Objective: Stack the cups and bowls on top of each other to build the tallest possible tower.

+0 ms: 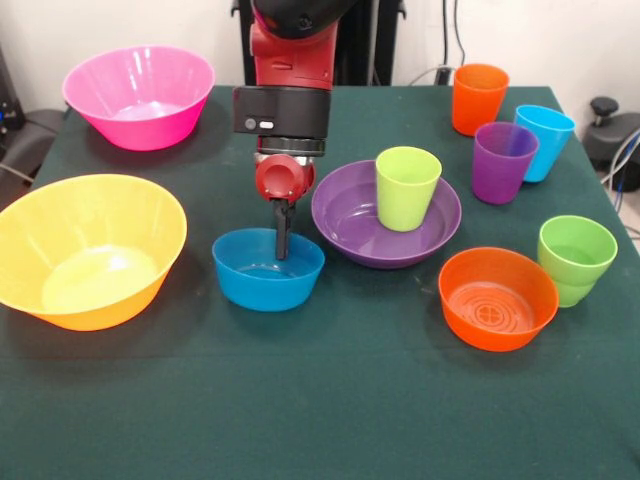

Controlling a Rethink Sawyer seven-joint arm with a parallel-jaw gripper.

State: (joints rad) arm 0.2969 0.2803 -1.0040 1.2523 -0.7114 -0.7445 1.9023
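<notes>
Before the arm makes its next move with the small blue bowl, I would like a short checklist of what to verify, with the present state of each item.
1. Gripper is down inside the small blue bowl: ok.
2. Jaws closed on the bowl's wall: cannot tell; they appear as one dark bar.
3. Blue bowl stands upright on the table: ok.
4. Lime-yellow cup stands upright in the wide purple bowl, ready to receive the blue bowl: ok.
5. Cup sits centred in the purple bowl: not ok; it is toward one side.
6. Orange bowl lies apart from the purple bowl: ok.
</notes>
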